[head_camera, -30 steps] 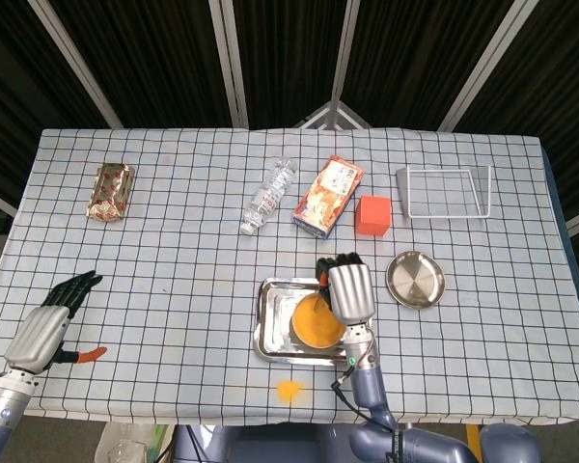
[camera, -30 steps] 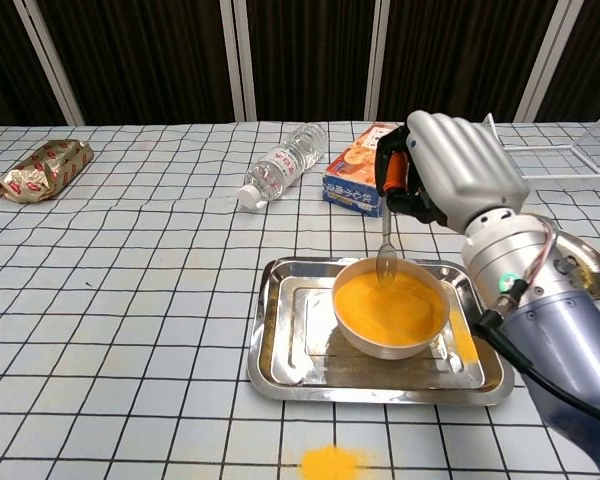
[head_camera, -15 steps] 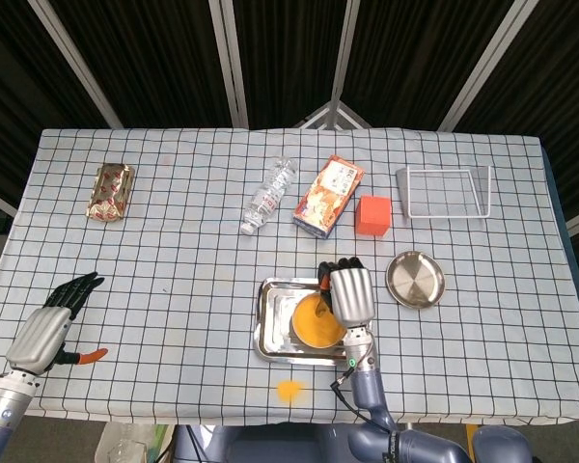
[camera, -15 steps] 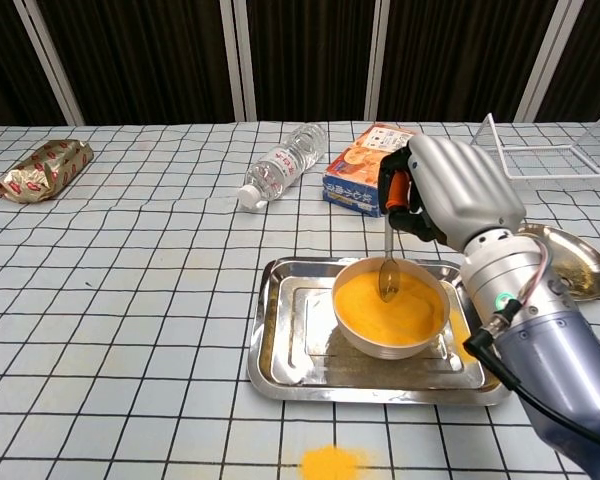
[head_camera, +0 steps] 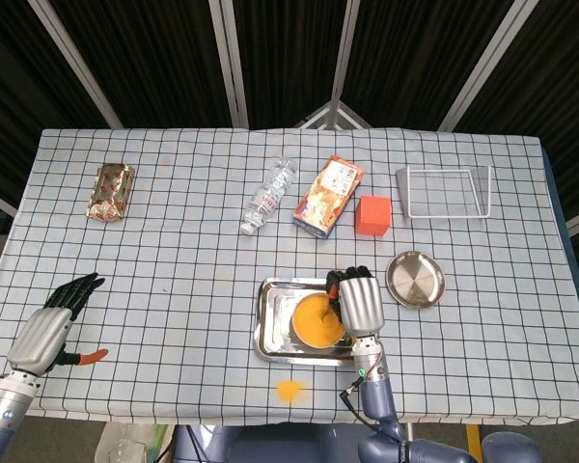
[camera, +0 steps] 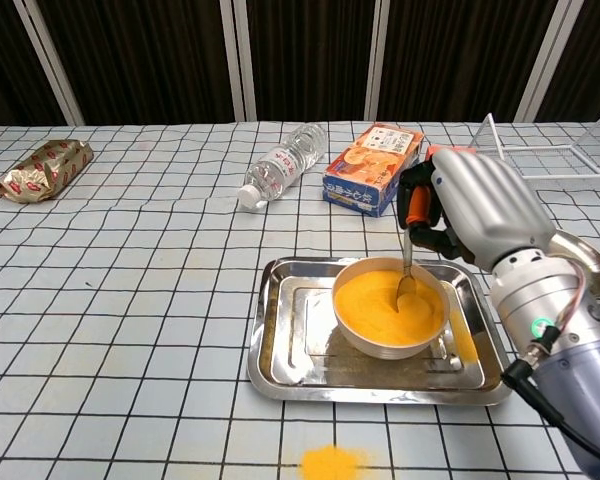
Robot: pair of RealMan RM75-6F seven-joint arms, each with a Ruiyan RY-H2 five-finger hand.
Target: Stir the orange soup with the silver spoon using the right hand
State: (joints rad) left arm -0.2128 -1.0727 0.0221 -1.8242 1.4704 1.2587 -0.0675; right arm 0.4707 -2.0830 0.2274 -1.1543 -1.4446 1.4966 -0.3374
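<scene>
1. Two hands are in view. Far out to the left hand's side of the tabletop (head_camera: 174,251), the left hand (head_camera: 53,323) rests holding nothing, dark fingers spread. The small red-orange piece just beside its wrist is the tip of its own thumb.
2. Well beyond the left hand sits a foil snack packet (camera: 42,168).
3. Beyond the right hand and toward the left lie a clear plastic bottle (camera: 283,162) on its side and a printed carton (camera: 373,168). An orange block (head_camera: 372,215) sits next to the carton.
4. Right hand (camera: 475,208): fingers closed around the upper handle of the silver spoon (camera: 405,278), which hangs near upright with its bowl dipped into the orange soup (camera: 385,305).
5. The soup fills a pale bowl (camera: 380,345) standing in a steel tray (camera: 280,345), directly below and just left of the right hand.
6. Handling judgement: the spoon is stiff, thin and smooth, likely to twist in a loose hold; a grip high on the handle suits. The soup looks thick. The bowl appears light and unrestrained, so hard strokes against its wall could shift it.
7. An orange blot (camera: 330,463) lies on the cloth on the near side of the tray.
8. Right of the right hand: a round metal dish (head_camera: 415,279); beyond it, a white wire rack (head_camera: 444,193).
</scene>
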